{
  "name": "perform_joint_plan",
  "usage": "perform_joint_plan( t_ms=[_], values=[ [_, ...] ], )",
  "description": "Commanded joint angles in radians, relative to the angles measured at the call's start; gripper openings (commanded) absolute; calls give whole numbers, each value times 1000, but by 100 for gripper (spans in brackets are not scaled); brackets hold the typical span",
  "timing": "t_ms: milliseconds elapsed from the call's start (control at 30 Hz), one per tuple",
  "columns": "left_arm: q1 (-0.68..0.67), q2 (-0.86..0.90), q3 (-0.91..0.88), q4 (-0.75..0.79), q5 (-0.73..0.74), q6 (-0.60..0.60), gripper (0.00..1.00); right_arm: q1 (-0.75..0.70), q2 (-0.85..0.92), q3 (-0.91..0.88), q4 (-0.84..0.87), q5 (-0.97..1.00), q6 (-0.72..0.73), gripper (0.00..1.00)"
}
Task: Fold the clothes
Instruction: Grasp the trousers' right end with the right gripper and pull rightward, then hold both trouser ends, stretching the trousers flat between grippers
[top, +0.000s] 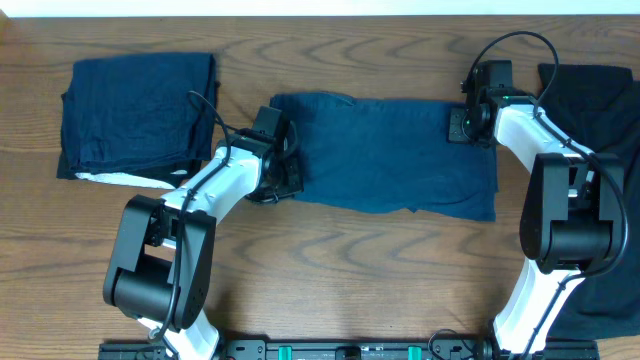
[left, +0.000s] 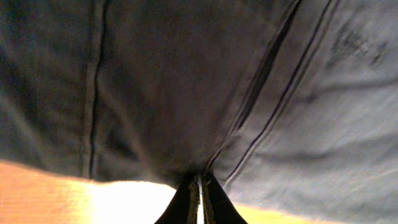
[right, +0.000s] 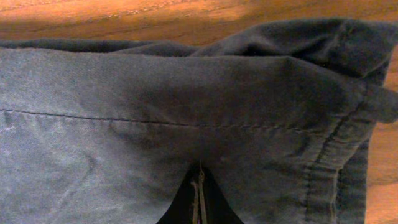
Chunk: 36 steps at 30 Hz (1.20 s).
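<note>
A dark navy denim-like garment (top: 390, 155) lies as a long flat strip across the middle of the wooden table (top: 350, 270). At its left end, my left gripper (top: 283, 180) is shut on the fabric's edge. The left wrist view shows the stitched seams of the cloth (left: 186, 81) bunching into the closed tips (left: 200, 182). My right gripper (top: 462, 125) sits at the strip's far right corner. In the right wrist view its closed tips (right: 199, 174) rest on the hemmed cloth (right: 155, 112).
A folded navy stack (top: 140, 115) with a white edge showing lies at the back left. A black garment (top: 605, 90) is spread at the right edge, partly under the right arm. Both arm bases stand at the table's front.
</note>
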Motion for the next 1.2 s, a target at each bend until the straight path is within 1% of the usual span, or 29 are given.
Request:
perform_joint_plan(
  t_ms=[0,133,233,267,333,367,400,433,467,500,533,667,833,967,1167],
  values=[
    [3,-42,12,-35,-8,64,7,-14,55,-16,-9,15,-29,1],
    [3,-114,45,-69,-8,78,7,-14,55,20,-48,13,-29,5],
    [3,-174,68,-67,-9,78,7,-15,48,52,-71,14,-30,13],
    [3,-192,74,-62,-10,78,7,-17,42,64,-87,13,-51,17],
    [3,-219,76,-42,-23,82,7,-19,29,89,-111,-15,-143,21],
    [3,-225,76,-34,-38,82,7,-20,23,100,-121,-42,-205,28],
    [3,-229,76,-28,-55,84,7,-21,19,122,-137,-86,-305,41],
    [3,-229,76,-26,-63,85,7,-22,19,136,-146,-97,-345,45],
    [3,-227,75,-25,-69,85,8,-24,19,153,-158,-99,-386,45],
    [3,-225,75,-25,-69,85,11,-29,19,162,-159,-98,-418,45],
    [3,-222,75,-24,-69,85,13,-34,19,166,-151,-99,-451,45],
    [3,-205,74,-12,-69,85,17,-67,20,169,-83,-171,-531,42],
    [3,-188,74,10,-70,85,17,-102,20,169,-14,-300,-606,41],
    [3,-182,74,14,-70,85,17,-108,20,169,-7,-300,-662,41],
    [3,-182,74,14,-70,85,17,-108,42,169,-5,-299,-695,40]
  ],
)
